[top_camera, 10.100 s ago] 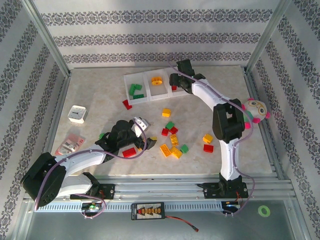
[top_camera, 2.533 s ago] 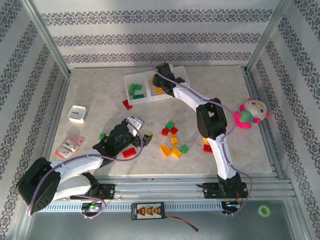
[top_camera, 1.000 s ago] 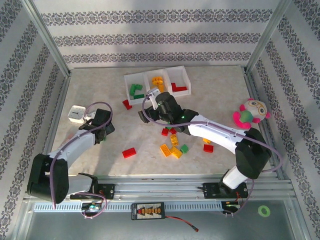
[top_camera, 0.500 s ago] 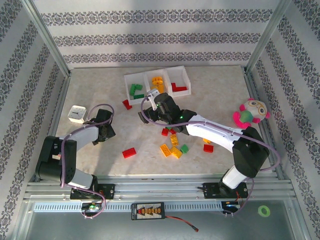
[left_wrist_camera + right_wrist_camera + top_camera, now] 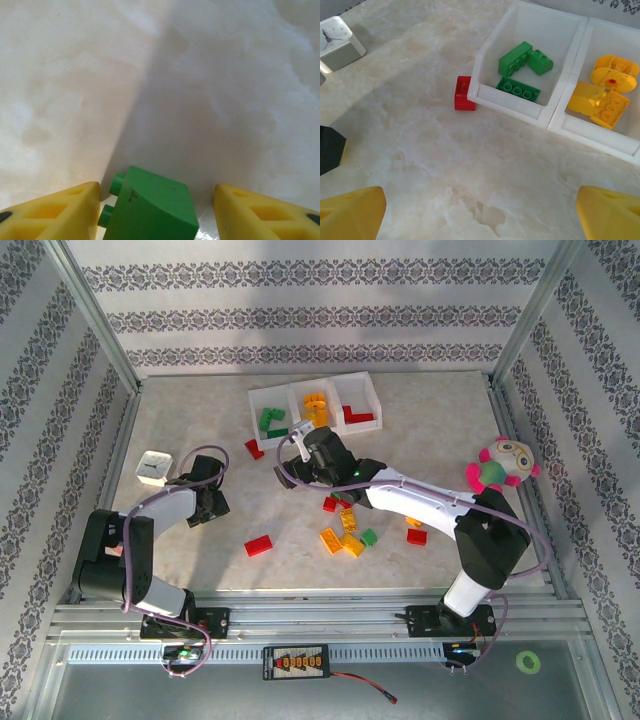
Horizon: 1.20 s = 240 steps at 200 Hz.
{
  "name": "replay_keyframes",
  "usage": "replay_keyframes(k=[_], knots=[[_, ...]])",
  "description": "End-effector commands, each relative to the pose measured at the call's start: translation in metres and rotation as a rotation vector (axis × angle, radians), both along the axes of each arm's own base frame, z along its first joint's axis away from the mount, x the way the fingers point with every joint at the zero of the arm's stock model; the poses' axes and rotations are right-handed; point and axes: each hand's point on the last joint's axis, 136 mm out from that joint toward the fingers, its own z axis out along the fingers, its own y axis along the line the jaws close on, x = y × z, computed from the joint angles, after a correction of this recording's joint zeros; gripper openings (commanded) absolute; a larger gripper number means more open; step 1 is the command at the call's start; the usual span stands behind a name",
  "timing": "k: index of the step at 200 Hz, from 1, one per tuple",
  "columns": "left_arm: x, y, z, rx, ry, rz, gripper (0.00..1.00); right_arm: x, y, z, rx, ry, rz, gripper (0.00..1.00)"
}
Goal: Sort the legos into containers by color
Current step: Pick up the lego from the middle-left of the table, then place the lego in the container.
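In the left wrist view a green brick (image 5: 150,210) lies on the table between my left gripper's (image 5: 156,192) yellow fingers (image 5: 55,215). The left finger is nearly at its studs and a gap remains on the right, so the jaws stand open around it. From above, my left gripper (image 5: 205,507) is low at the table's left. My right gripper (image 5: 481,200) hangs wide open over bare table, nothing between its fingers, in front of the containers (image 5: 512,105). Green legos (image 5: 520,60) fill the left bin and yellow ones (image 5: 602,95) the middle bin.
A red brick (image 5: 464,93) lies against the left bin's outer corner. Loose legos lie mid-table in a cluster (image 5: 345,530), and a lone red one (image 5: 258,546) nearer the front. A small white box (image 5: 152,468) stands at the left and a plush toy (image 5: 497,465) at the right.
My left arm has folded down over the green brick and its jaws have narrowed around it. The right gripper has moved away from the bins and opened wide.
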Motion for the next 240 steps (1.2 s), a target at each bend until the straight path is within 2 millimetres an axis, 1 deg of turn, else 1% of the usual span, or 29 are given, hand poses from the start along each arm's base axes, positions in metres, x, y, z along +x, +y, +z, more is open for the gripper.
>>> replay_keyframes(k=[1,18,58,69,92,126,151,161,194,214,240], knots=[[-0.003,-0.03,-0.005,-0.124,0.045,-0.09,0.53,0.001,0.012,0.012,0.04,-0.015,0.011,0.97],[-0.003,-0.03,-0.003,-0.123,0.039,-0.093,0.46,0.003,0.012,0.01,0.038,-0.012,0.006,0.98],[-0.001,-0.031,-0.001,-0.123,0.031,-0.096,0.36,0.005,0.016,0.008,0.041,-0.005,0.009,0.97],[0.0,-0.033,0.0,-0.13,0.029,-0.102,0.36,0.004,0.015,0.01,0.044,-0.009,0.008,0.98],[0.006,-0.036,0.01,-0.129,0.011,-0.121,0.36,0.003,0.012,0.015,0.049,-0.018,0.004,0.98],[0.027,-0.055,0.036,-0.133,-0.052,-0.178,0.36,0.002,0.003,0.018,0.043,-0.031,-0.018,0.97],[0.052,-0.077,0.058,-0.141,-0.123,-0.225,0.36,0.002,-0.009,0.02,0.048,-0.046,-0.053,0.98],[0.063,-0.09,0.066,-0.142,-0.144,-0.255,0.36,0.002,-0.014,0.023,0.06,-0.053,-0.066,0.97],[0.114,-0.127,0.095,-0.16,-0.22,-0.333,0.36,0.001,-0.03,0.029,0.086,-0.06,-0.098,0.97],[0.148,-0.14,0.107,-0.159,-0.261,-0.36,0.35,0.0,-0.041,0.028,0.093,-0.057,-0.121,0.97],[0.191,-0.148,0.116,-0.112,-0.284,-0.397,0.36,-0.002,-0.053,0.024,0.1,-0.046,-0.147,0.98]])
